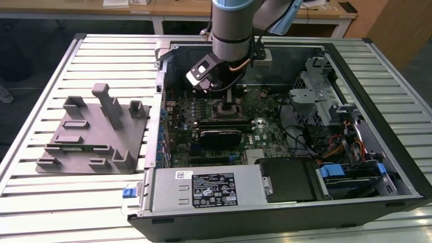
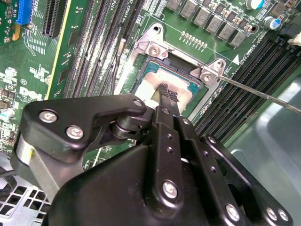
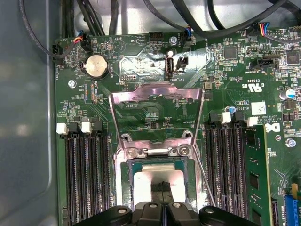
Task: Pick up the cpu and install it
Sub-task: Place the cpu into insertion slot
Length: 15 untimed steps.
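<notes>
Silver square cpu (image 3: 143,181) flat in metal-framed socket (image 3: 155,151); black gripper (image 2: 165,92) closed, touching its top.

Robotics lab or workshop. Slatted aluminium surface (image 1: 40,202) carries an opened PC case (image 1: 270,223) and grey fixture block (image 1: 88,147); wooden desks (image 1: 175,7) behind.

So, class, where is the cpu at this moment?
In both wrist views the cpu lies in the motherboard socket, between the memory slots, right below the gripper.

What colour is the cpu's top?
The cpu top is shiny silver with a greenish rim, best in the first wrist view.
</notes>
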Each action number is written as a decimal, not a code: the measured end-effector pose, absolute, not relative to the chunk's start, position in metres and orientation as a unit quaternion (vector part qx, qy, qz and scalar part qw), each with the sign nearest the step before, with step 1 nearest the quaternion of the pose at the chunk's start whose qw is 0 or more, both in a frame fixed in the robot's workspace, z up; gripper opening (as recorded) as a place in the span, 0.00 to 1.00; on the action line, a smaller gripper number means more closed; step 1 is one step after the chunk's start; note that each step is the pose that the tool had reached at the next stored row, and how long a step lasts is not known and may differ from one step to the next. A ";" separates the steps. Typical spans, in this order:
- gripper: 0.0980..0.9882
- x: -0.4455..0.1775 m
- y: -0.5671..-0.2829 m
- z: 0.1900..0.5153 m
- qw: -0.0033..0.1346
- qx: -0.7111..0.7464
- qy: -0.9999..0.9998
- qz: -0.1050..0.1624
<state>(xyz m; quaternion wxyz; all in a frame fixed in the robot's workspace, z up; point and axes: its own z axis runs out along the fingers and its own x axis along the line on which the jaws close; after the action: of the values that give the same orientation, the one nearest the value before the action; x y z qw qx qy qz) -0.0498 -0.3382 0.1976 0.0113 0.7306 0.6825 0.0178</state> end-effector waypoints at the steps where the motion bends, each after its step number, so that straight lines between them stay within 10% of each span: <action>1: 0.01 -0.050 -0.338 0.198 0.011 0.731 0.682 0.018; 15: 0.01 -0.050 -0.338 0.227 0.011 0.731 0.682 0.018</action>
<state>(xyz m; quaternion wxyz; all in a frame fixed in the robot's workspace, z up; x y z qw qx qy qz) -0.0498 -0.3382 0.2273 0.0114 0.7306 0.6825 0.0180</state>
